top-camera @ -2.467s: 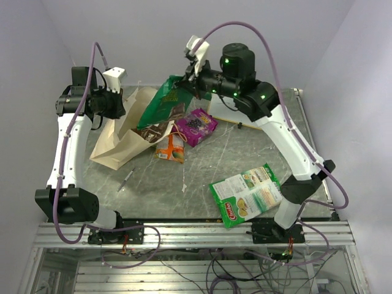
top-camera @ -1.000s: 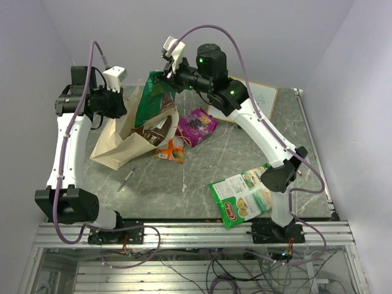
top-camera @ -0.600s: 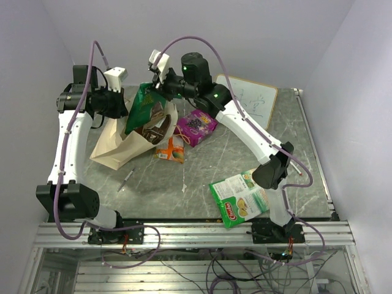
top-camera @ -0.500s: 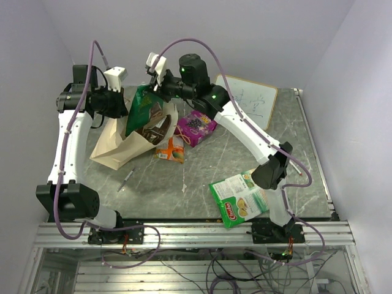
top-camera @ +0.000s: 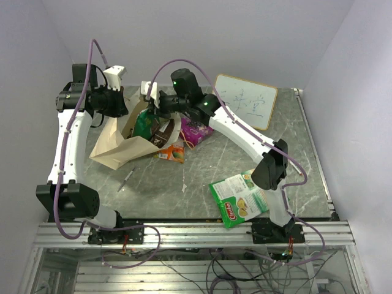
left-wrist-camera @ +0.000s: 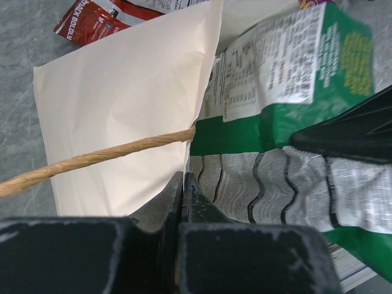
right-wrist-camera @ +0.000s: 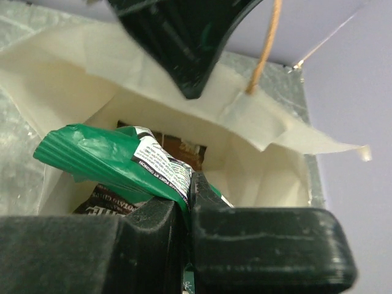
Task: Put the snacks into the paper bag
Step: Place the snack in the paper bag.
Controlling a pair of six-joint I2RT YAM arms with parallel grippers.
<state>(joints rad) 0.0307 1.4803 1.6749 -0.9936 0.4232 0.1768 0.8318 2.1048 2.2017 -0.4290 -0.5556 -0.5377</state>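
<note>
The cream paper bag (top-camera: 116,147) lies tilted at the back left with its mouth open. My left gripper (top-camera: 122,108) is shut on its rim (left-wrist-camera: 182,177), beside the cord handle (left-wrist-camera: 92,156). My right gripper (top-camera: 150,110) is shut on a green snack packet (top-camera: 142,124) at its top edge (right-wrist-camera: 104,156), and the packet hangs inside the bag's mouth (right-wrist-camera: 263,165). A brown packet (right-wrist-camera: 177,147) lies deeper in the bag. On the table outside are a purple packet (top-camera: 195,130), an orange-red packet (top-camera: 171,152) and a large green-and-white packet (top-camera: 245,197).
A framed whiteboard (top-camera: 248,101) leans at the back right. A thin pen (top-camera: 127,179) lies in front of the bag. The right arm stretches across the middle of the table above the purple packet. A red packet (left-wrist-camera: 92,21) shows past the bag's edge.
My right gripper has carried the green packet left and down, from above the bag into its mouth. The left gripper has kept its hold on the rim.
</note>
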